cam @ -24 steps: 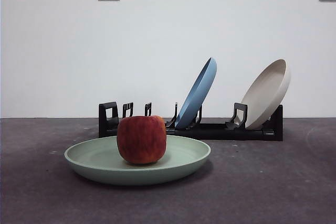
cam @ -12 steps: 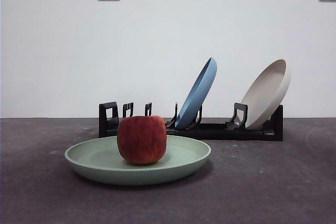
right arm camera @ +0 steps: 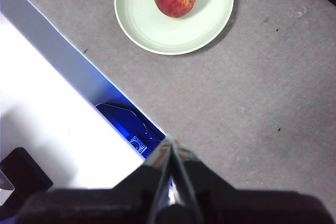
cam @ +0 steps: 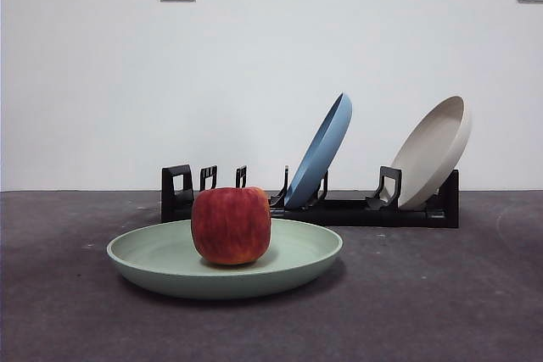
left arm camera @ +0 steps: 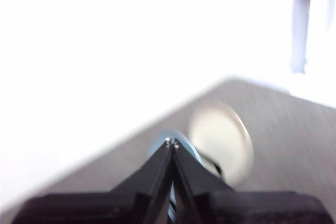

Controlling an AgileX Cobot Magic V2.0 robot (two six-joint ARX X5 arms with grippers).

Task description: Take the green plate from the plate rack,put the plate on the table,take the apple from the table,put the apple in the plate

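The blocky red apple (cam: pixel 231 225) sits in the wide pale mint green plate (cam: pixel 297 252), flat on the dark grey speckled table (cam: pixel 441 294) just in front of the long black plastic rack (cam: pixel 339 209). That rack holds a tilted blue plate (cam: pixel 321 150) and a beige one (cam: pixel 434 152). Both the left gripper (left arm camera: pixel 172 144) and the right gripper (right arm camera: pixel 169 142) have jaws pressed together, holding nothing; the left wrist view is pretty blurry, though.

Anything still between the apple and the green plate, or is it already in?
Nothing in the way: the apple already sits inside the green plate, which lies flat on the table in front of the plate rack. Both grippers, left and right, are shut and clear of it.
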